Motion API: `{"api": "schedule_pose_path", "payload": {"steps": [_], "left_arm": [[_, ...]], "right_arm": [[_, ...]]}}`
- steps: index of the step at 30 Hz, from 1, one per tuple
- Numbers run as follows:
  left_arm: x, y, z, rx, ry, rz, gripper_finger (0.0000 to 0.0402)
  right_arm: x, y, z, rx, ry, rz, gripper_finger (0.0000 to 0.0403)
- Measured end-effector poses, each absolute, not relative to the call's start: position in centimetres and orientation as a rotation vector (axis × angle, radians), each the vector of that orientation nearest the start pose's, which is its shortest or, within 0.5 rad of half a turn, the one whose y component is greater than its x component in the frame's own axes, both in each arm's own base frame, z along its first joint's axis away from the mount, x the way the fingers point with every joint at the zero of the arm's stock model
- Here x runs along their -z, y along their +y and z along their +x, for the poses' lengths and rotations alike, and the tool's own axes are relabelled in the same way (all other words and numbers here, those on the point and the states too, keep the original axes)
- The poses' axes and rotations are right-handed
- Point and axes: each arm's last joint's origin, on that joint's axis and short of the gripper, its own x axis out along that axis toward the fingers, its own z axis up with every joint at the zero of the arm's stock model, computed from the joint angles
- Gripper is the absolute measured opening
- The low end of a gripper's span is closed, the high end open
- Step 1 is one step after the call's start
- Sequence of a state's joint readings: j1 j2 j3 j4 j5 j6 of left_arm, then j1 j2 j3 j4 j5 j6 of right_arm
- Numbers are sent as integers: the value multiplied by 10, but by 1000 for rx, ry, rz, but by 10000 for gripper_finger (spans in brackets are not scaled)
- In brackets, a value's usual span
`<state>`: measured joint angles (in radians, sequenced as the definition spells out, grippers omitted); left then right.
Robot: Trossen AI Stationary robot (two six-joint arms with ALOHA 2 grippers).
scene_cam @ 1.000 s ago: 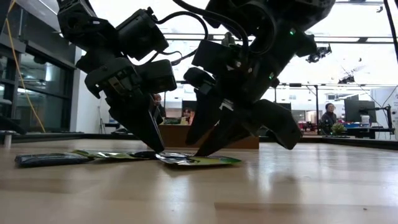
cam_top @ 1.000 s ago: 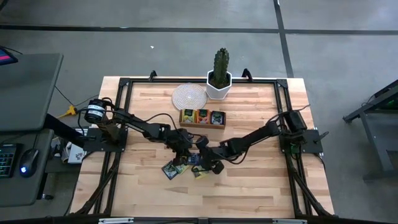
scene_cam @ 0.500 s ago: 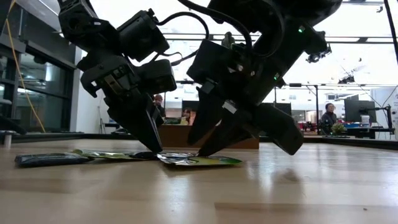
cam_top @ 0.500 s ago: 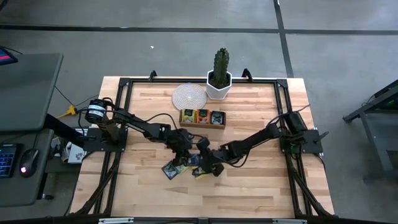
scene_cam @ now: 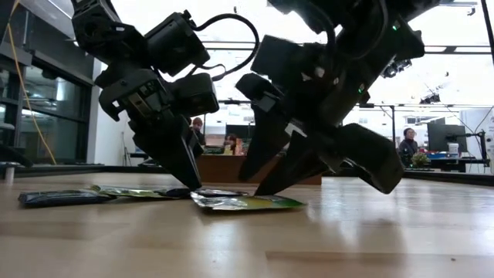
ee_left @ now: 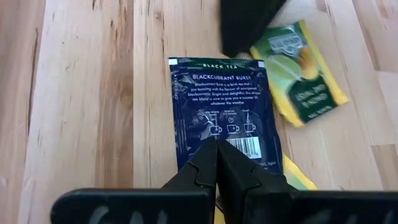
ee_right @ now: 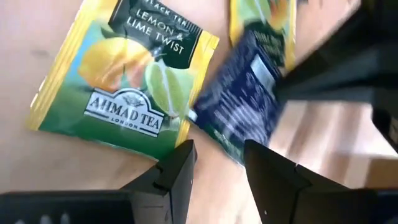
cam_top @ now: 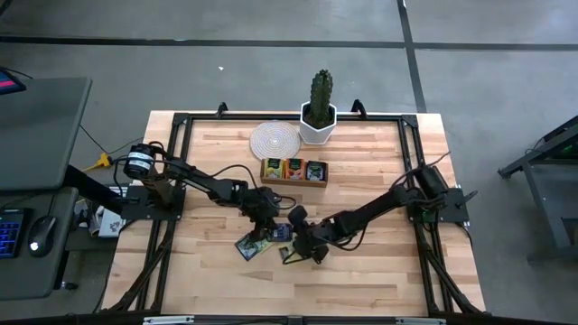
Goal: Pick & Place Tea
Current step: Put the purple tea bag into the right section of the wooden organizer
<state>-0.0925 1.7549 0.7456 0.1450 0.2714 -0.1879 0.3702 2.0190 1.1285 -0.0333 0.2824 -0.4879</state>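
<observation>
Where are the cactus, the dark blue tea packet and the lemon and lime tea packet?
cactus [cam_top: 321,92]: high view, green stem.
dark blue tea packet [ee_left: 221,106]: left wrist view, printed back.
lemon and lime tea packet [ee_right: 121,93]: right wrist view, fruit picture.

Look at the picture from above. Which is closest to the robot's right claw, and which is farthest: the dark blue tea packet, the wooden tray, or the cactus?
From the right gripper:
1. The dark blue tea packet, just beside it, toward the table's middle.
2. The wooden tray, farther back, holding tea.
3. The cactus, farthest, at the table's back edge.
</observation>
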Motion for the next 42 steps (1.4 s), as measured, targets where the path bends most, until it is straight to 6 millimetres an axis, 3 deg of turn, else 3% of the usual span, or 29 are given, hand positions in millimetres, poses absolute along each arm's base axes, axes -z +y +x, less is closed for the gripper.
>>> {"api": "schedule_pose_path", "payload": {"steps": [10, 26, 42], "left_arm": [[-116, -37, 311, 254, 874, -260, 0], [-116, -37, 311, 260, 873, -270, 0], [-116, -37, 311, 270, 874, -283, 0]], "right_arm": [[-101, 130, 381, -373, 779, -718, 140], [-95, 118, 381, -183, 870, -646, 140], [-92, 111, 378, -71, 935, -389, 140]]}}
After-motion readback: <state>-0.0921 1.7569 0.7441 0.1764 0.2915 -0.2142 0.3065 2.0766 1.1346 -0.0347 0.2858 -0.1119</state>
